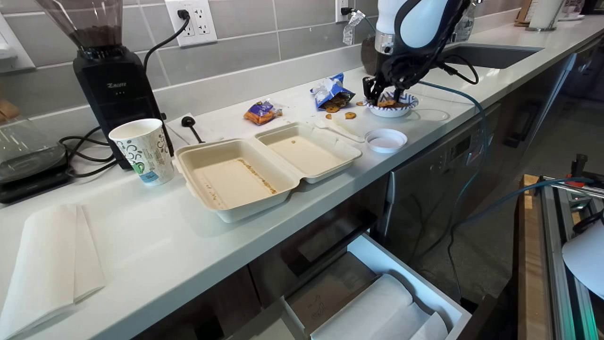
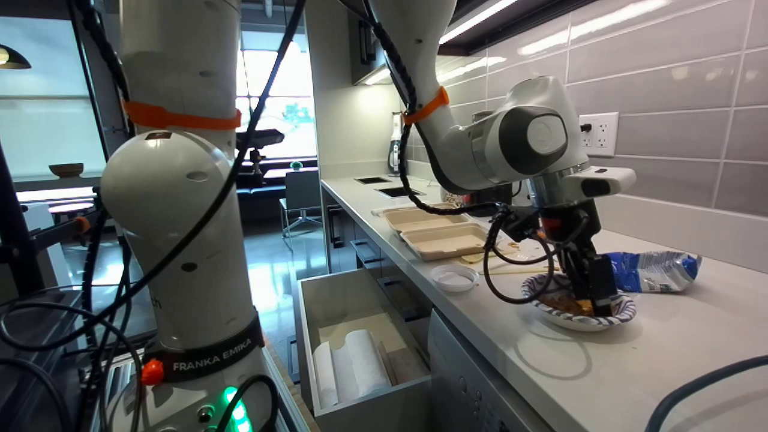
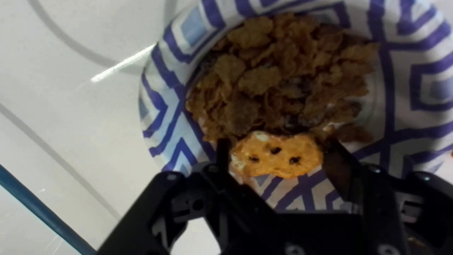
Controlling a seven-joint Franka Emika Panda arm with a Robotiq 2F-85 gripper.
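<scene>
You have the gripper (image 3: 276, 153) down inside the patterned paper bowl (image 3: 166, 113), with an orange cracker (image 3: 283, 161) (three dark dots on its face) right between its jaws, at the edge of the brown cereal flakes (image 3: 276, 74). Your fingers (image 3: 336, 166) stand apart, one at each end of the cracker; whether they actually pinch it, you cannot tell from these views. Near the bowl, in an exterior view, the blue bag (image 1: 330, 90) lies on its side with its mouth open, and loose crackers (image 1: 350, 115) sit on the counter (image 1: 141, 245) just in front of it. Nearer that camera you see a small round white dish (image 1: 386, 140), then an opened takeout container (image 1: 217, 172) with crumbs (image 1: 256, 176) inside, and a paper cup (image 1: 144, 151) by the coffee grinder (image 1: 115, 94). Below, a drawer (image 2: 384, 405) stands open with a roll of white paper (image 2: 365, 357) in it.
</scene>
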